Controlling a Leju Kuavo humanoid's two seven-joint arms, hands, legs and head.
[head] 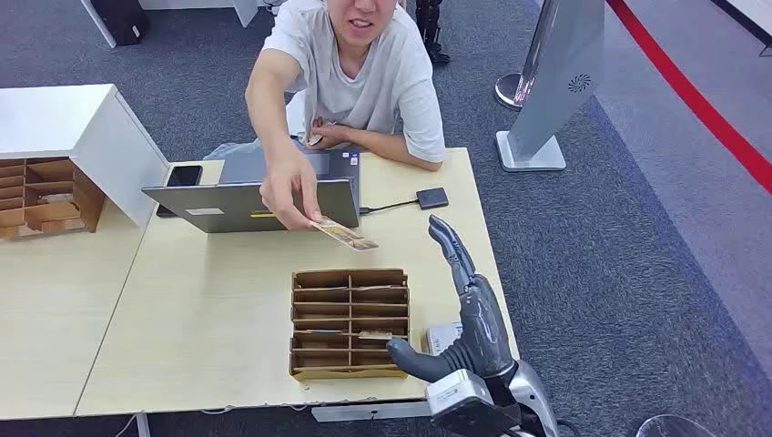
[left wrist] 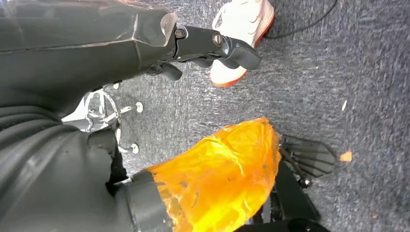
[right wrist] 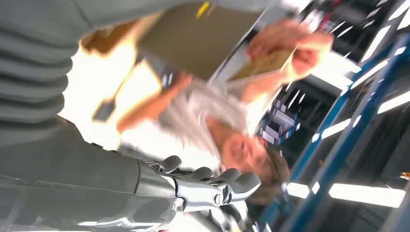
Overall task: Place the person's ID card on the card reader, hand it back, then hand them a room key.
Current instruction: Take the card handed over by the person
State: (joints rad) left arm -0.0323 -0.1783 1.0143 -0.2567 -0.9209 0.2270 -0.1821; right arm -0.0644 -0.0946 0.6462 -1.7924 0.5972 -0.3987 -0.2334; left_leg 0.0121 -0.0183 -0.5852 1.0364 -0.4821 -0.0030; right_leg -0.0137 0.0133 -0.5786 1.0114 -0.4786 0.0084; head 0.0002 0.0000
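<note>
A person leans over the far side of the table and holds a yellowish ID card (head: 344, 236) out above the tabletop. The card (right wrist: 263, 65) appears blurred in the right wrist view, pinched in their fingers. My right hand (head: 464, 300) is raised near the table's front right corner, to the right of the card and apart from it. It holds nothing, with fingers stretched and thumb spread (right wrist: 208, 186). A small dark square card reader (head: 431, 198) lies behind it, cabled to the laptop. My left hand (left wrist: 212, 46) hangs over the carpet, holding nothing.
A cardboard slot tray (head: 350, 321) with cards in it stands at the table's front. A grey laptop (head: 250, 205) and a phone (head: 182, 176) sit before the person. A white object (head: 443, 335) lies partly behind my right hand. A white cabinet (head: 64, 137) stands at the left.
</note>
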